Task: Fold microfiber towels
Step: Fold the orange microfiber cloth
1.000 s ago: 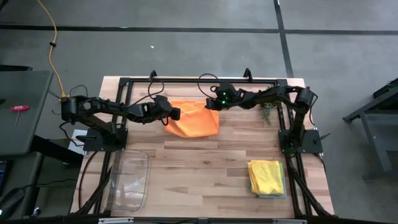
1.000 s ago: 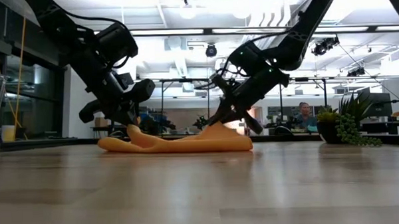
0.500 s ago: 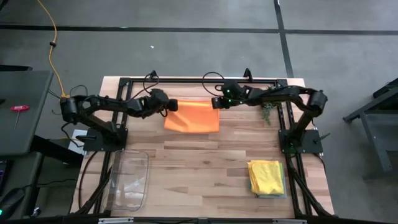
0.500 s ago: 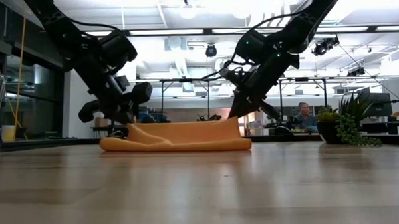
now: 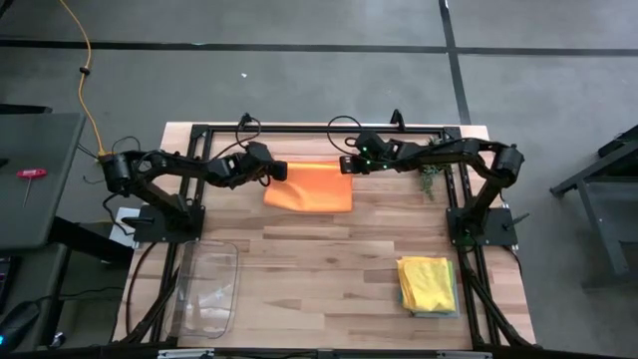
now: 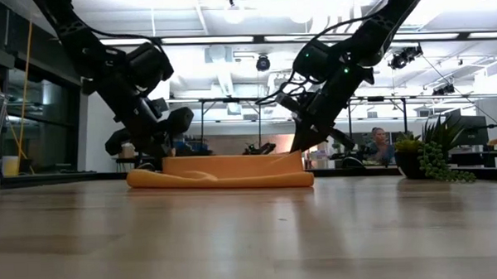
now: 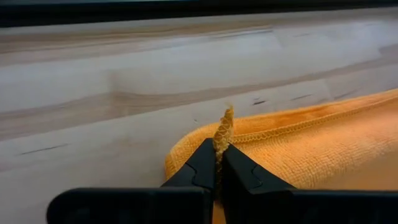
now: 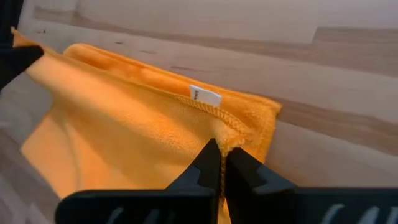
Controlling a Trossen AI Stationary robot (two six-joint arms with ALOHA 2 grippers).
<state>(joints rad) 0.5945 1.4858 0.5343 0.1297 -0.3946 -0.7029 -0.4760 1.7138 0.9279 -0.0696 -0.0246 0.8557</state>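
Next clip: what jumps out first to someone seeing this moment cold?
The orange towel at the table's far middle, folded over and pinched at its two far corners: the left gripper shut on one, the right gripper shut on the other. Next, the stack with a yellow towel on top near the right front corner, and a clear plastic tray at the left front.

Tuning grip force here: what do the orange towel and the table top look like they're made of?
Orange towel: soft, matte, fuzzy pile with stitched hem and sewn-in tag, likely microfiber. Table: light wood planks with visible grain and seams, smooth, faintly glossy finish, probably butcher block.
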